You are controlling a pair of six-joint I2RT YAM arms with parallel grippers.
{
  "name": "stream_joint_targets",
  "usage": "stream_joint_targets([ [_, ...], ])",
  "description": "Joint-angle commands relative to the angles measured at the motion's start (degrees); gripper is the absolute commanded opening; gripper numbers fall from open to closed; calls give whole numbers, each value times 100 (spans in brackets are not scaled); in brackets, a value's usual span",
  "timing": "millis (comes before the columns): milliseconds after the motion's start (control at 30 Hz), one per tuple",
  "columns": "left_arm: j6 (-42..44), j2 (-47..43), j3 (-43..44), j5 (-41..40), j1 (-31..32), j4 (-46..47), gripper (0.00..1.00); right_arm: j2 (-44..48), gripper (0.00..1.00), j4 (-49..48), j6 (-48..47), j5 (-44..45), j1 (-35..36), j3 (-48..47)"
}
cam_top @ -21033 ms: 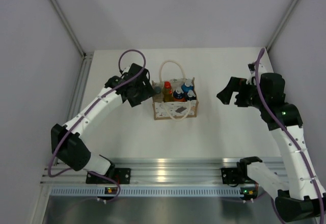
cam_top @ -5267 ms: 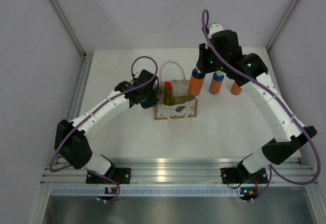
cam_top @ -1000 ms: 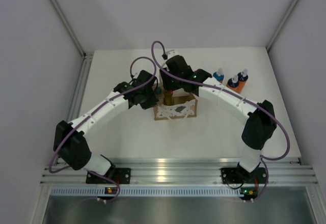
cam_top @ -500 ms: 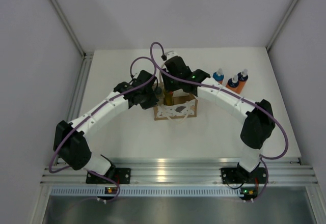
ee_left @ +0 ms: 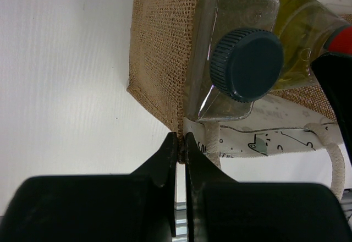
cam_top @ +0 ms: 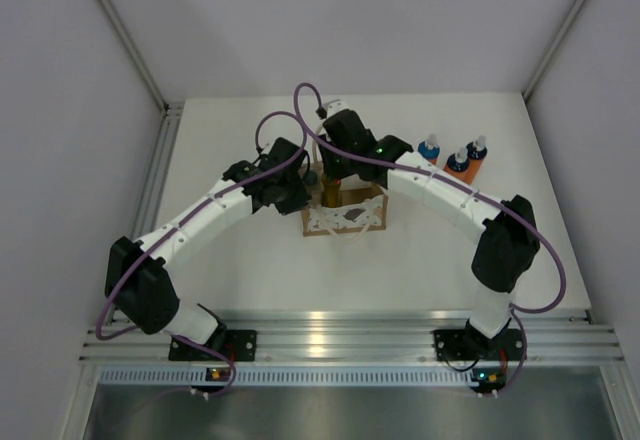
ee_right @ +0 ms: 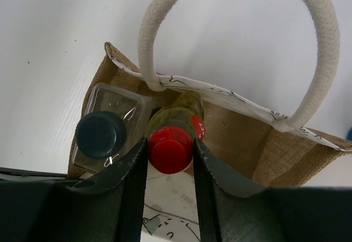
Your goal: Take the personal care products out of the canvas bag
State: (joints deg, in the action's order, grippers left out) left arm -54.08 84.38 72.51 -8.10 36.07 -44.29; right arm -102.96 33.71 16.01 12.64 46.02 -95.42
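Observation:
The tan canvas bag (cam_top: 345, 212) stands mid-table. My left gripper (ee_left: 182, 138) is shut on the bag's near left corner edge (ee_left: 159, 44), at the bag's left side in the top view (cam_top: 298, 192). My right gripper (ee_right: 169, 143) reaches down from above into the bag (ee_right: 242, 137) and is shut on the red cap of the yellow bottle (ee_right: 170, 151). Beside that bottle in the bag stands a clear bottle with a dark grey cap (ee_right: 100, 135), also in the left wrist view (ee_left: 246, 63). Three orange bottles (cam_top: 457, 163) stand on the table to the right of the bag.
A cream rope handle (ee_right: 324, 44) arches over the bag's far side, and another handle (ee_left: 336, 159) hangs at its front. The orange bottles stand near the table's back right. An aluminium rail (cam_top: 330, 335) runs along the near edge, and walls close in both sides.
My right gripper's fingers have closed in onto the red cap of the yellow bottle. The left gripper and the bag have not moved.

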Motion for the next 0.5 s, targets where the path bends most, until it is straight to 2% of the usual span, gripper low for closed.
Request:
stream_joint_targets([
  [0,3,-202,53,115,-13,-141,0,161,1,21,-80,124,153,-363],
  [467,65,-106,141,151,-30,-141,0,829,0,267,-283,476,153,-777],
])
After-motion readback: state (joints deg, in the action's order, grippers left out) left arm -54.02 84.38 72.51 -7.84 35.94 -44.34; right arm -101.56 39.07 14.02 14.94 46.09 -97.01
